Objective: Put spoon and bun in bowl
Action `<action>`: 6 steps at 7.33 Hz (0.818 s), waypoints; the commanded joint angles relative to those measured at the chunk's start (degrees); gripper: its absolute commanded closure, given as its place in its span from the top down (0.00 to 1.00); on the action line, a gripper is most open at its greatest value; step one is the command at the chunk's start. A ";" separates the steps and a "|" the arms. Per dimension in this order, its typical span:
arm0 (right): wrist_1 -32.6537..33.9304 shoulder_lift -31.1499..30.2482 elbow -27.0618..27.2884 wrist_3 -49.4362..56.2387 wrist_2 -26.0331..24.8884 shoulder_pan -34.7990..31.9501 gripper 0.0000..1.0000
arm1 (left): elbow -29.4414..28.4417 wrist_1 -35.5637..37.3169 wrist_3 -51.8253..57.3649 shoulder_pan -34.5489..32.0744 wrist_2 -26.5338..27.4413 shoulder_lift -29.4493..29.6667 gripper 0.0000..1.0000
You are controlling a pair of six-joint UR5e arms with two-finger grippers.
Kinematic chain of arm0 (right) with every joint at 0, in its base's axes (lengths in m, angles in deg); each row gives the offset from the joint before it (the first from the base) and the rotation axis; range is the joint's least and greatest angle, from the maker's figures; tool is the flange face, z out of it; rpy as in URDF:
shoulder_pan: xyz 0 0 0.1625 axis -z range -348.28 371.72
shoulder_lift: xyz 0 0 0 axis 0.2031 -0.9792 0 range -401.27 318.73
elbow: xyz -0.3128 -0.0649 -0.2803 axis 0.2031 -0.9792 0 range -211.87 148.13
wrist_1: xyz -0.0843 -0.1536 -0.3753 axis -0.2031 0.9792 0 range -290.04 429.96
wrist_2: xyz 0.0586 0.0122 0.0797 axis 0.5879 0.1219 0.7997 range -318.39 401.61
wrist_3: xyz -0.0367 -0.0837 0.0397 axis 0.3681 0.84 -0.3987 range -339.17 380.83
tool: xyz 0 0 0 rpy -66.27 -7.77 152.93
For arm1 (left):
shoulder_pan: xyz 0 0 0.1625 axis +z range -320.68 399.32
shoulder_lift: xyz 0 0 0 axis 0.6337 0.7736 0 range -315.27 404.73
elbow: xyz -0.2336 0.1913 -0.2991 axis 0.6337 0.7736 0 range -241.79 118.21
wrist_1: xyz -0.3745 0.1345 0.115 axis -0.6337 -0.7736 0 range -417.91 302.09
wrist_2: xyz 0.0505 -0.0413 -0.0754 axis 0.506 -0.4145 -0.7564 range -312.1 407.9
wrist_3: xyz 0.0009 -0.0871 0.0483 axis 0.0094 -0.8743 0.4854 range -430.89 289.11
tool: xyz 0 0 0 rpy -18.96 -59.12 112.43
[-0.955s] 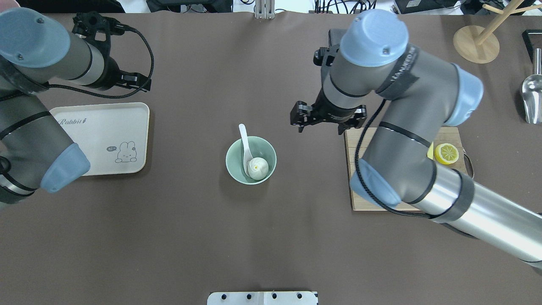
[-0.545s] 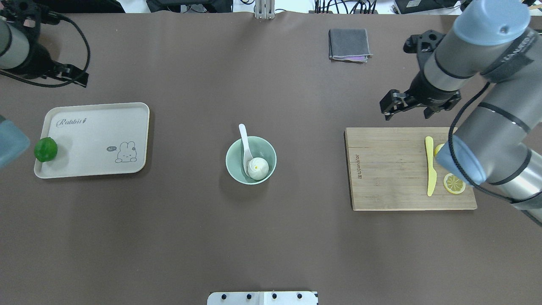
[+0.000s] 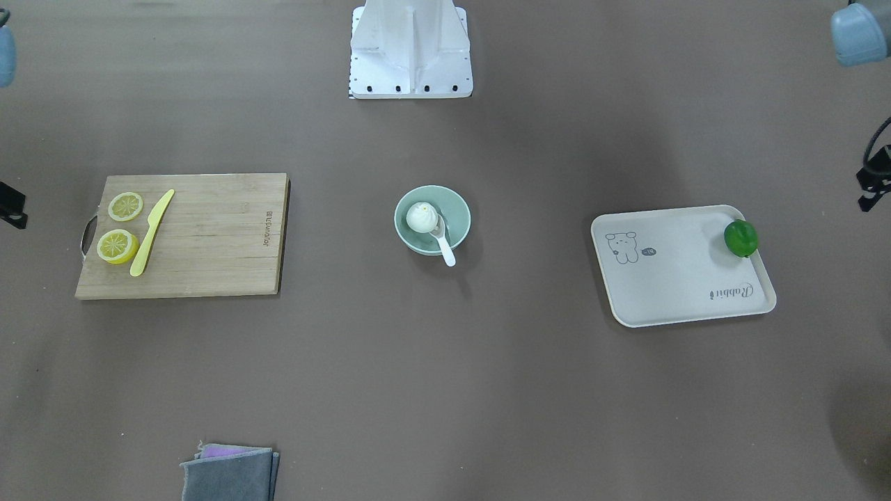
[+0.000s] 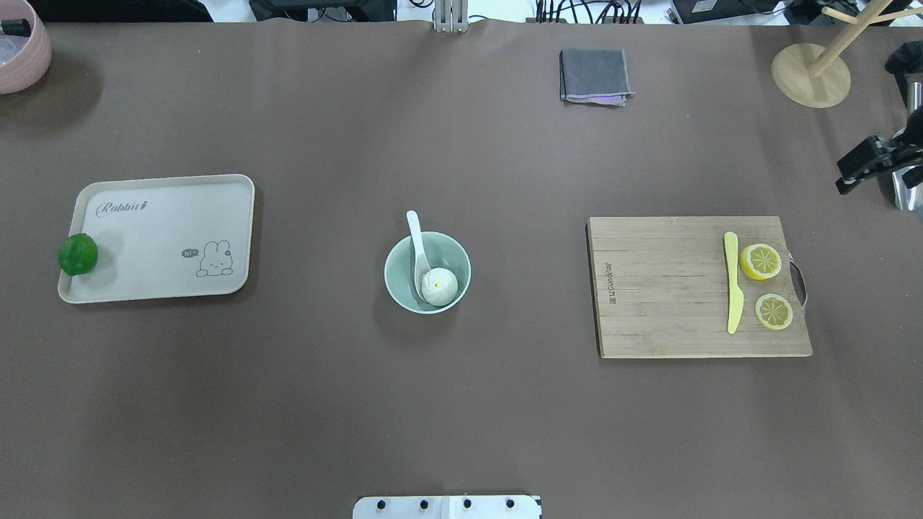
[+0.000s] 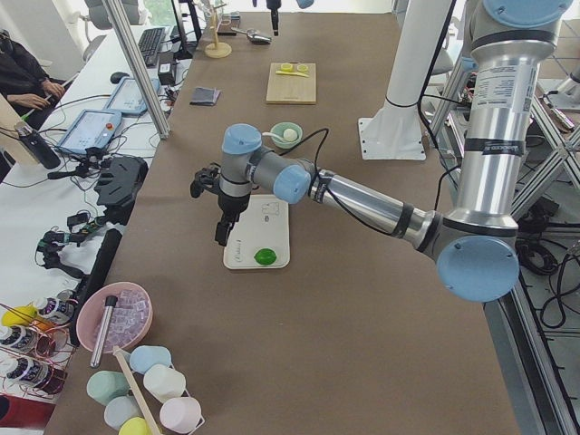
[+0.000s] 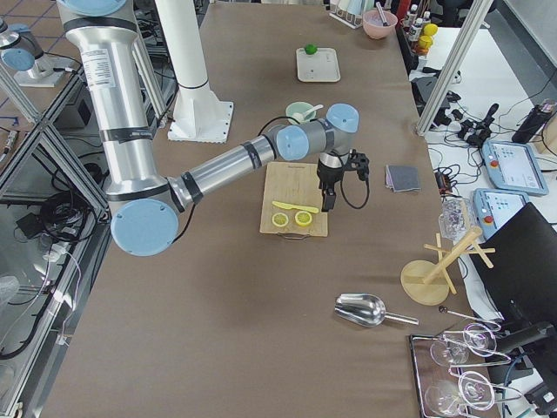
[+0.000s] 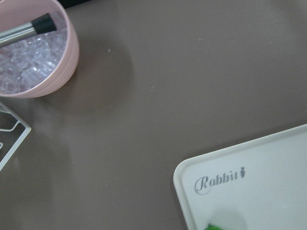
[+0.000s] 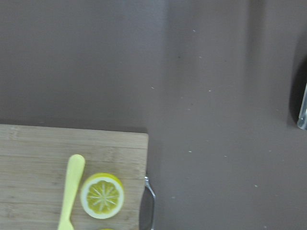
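Note:
The pale mint-green bowl (image 4: 453,254) stands at the table's middle; it also shows in the front view (image 3: 458,209). The white bun (image 4: 438,285) lies inside it, and so does the scoop of the white spoon (image 4: 415,236), whose handle leans out over the far rim. My right gripper (image 6: 329,202) hangs off the cutting board's outer end, far from the bowl. Only a black part of it shows at the overhead view's right edge. My left gripper (image 5: 220,234) hovers beyond the tray's outer end. Both grippers are open.
A beige tray (image 4: 166,238) with a green lime (image 4: 78,254) lies on the left. A wooden cutting board (image 4: 663,288) on the right holds a yellow knife (image 4: 732,285) and two lemon slices (image 4: 761,261). A grey cloth (image 4: 595,76), pink bowl (image 4: 21,47) and wooden stand (image 4: 811,72) sit at the back.
Both arms have swung outward, away from the bowl. The left arm has left the overhead view and the right has reached its right edge. The bowl, spoon and bun have not moved.

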 commanded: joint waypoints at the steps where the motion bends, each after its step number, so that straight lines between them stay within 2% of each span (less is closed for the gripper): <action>1: -0.19 -4.11 -5.13 14.98 3.35 -8.48 1.00 | -3.20 -0.59 7.57 -6.70 -3.50 -6.98 0.98; 2: -0.19 -4.12 -8.64 18.79 3.79 -11.13 1.00 | -3.12 -0.86 7.66 -8.54 -4.48 -9.70 0.98; 4: -0.19 -4.47 -11.21 19.27 3.62 -13.60 1.00 | -2.86 -0.69 7.58 -9.09 -4.49 -11.14 0.98; 6: -0.19 -5.70 -10.88 19.18 3.53 -15.37 1.00 | -2.43 -0.69 7.58 -9.00 -4.49 -10.87 0.98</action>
